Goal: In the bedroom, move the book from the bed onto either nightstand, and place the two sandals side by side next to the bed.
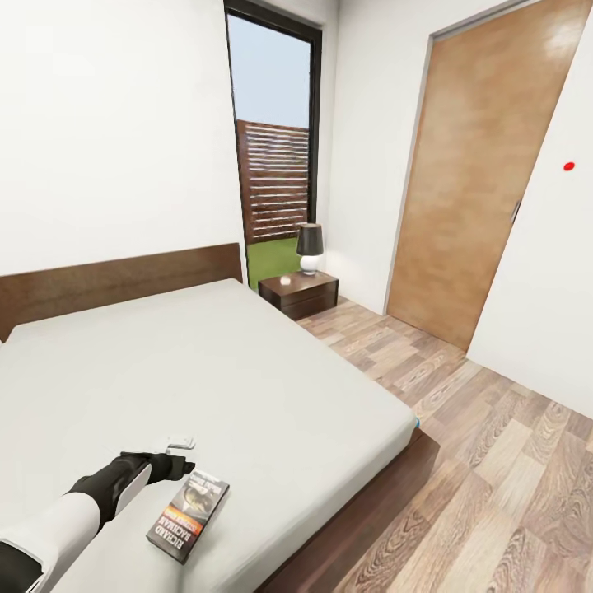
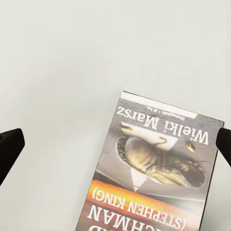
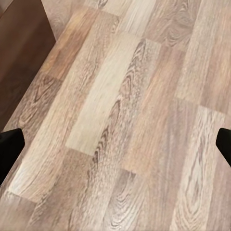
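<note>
We see one bed, its mattress carrying one book near the foot edge. One nightstand stands beside the headboard. Our left gripper hangs just above the book, fingers spread (ready to grasp, we judge); our right gripper, also spread, faces floor.

Book cover: "Wielki Marsz", "(STEPHEN KING)", "RICHARD BACHMAN".
</note>
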Tool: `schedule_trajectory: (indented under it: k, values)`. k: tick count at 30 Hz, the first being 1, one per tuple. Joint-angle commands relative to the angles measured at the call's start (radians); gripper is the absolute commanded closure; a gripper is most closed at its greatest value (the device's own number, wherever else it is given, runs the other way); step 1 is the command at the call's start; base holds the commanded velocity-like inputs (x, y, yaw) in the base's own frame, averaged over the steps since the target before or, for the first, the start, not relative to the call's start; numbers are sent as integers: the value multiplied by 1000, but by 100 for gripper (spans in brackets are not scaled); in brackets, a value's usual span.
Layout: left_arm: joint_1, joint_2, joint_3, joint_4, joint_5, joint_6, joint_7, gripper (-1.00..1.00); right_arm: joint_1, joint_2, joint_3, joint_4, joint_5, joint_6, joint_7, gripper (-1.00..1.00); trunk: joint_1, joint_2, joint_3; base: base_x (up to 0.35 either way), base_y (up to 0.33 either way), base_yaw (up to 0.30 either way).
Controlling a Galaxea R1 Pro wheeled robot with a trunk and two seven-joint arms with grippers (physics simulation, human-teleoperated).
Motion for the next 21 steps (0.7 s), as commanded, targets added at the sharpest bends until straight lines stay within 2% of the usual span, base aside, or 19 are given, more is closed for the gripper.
schedule_trajectory:
  k: [1,6,21]
  values:
    - [-1,1,-3,-2,5,6,-1,-100,-1,1,-6,1,10,-1,9,-100,4,-8,-4,0,0,0]
    - [-2,1,-2,-1,5,23,0,-100,-1,0,4,7,10,-1,9,-100,23,-43,-20,0,0,0]
    - [-5,0,-1,-1,6,142,9,-100,-1,0,12,14,10,-2,8,-100,81,-148,-67,0,0,0]
